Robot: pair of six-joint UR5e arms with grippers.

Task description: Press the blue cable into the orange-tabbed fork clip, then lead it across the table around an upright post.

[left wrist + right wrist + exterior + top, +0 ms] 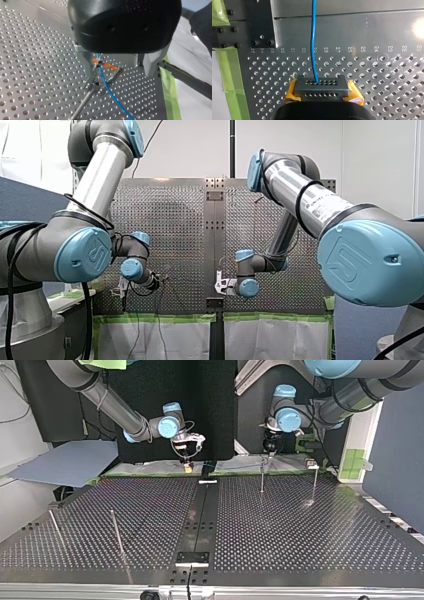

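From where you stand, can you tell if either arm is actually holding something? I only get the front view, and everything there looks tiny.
Observer: Yes. The right wrist view shows the right end effector shut on a dark block with a thin blue cable running out of it.
Operator: And the other arm?
Observer: In the left wrist view the left end effector is open, its fingers either side of an orange-tabbed fork clip that the cable crosses.
Operator: Any posts out there?
Observer: The top view shows a thin upright metal post on the perforated table, at that view's left, apart from both arms.
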